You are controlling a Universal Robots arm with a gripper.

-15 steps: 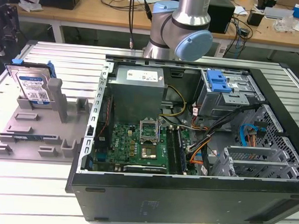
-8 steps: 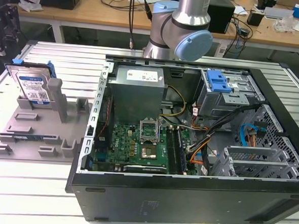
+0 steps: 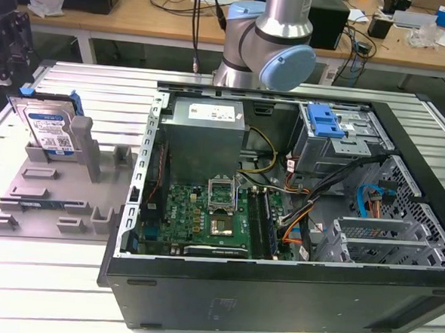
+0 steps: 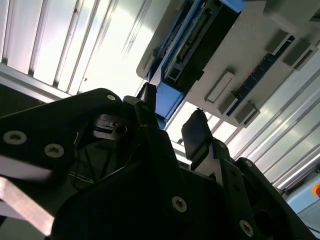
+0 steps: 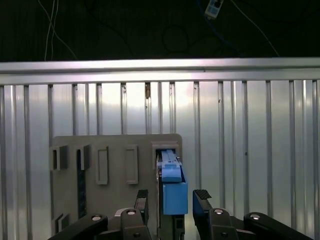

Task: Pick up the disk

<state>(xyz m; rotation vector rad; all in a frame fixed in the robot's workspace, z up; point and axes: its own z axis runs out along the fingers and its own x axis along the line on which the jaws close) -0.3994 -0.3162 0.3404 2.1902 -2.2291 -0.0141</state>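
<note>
Silver rectangular hard disk with a white-and-blue label and blue plastic rails [image 3: 51, 130] stands on edge in a slot at one corner of the grey slotted plastic holder plate [image 3: 61, 202]. This is the holder's far corner, toward the exterior view's left. The black two-finger gripper [image 5: 172, 195] hangs over that corner with its fingers [image 5: 142, 199] apart, one on each side of the disk's blue rail end, clamped on nothing. In the first wrist view we see a thin gap on both sides of the rail. Past the holder's edge nearest the disk, that view shows the ribbed aluminium table top [image 5: 240, 125], then the table's rim. In the second wrist view one fingertip overlaps the blue rail end, and we cannot tell whether they touch. That view also shows the disk's dark connector edge along the holder. The exterior view adds the open black computer case [image 3: 275, 290] just beside the holder, toward the exterior view's right. Its sheet-metal wall closes that side, while ribbed table runs along the holder's other edges.
</note>
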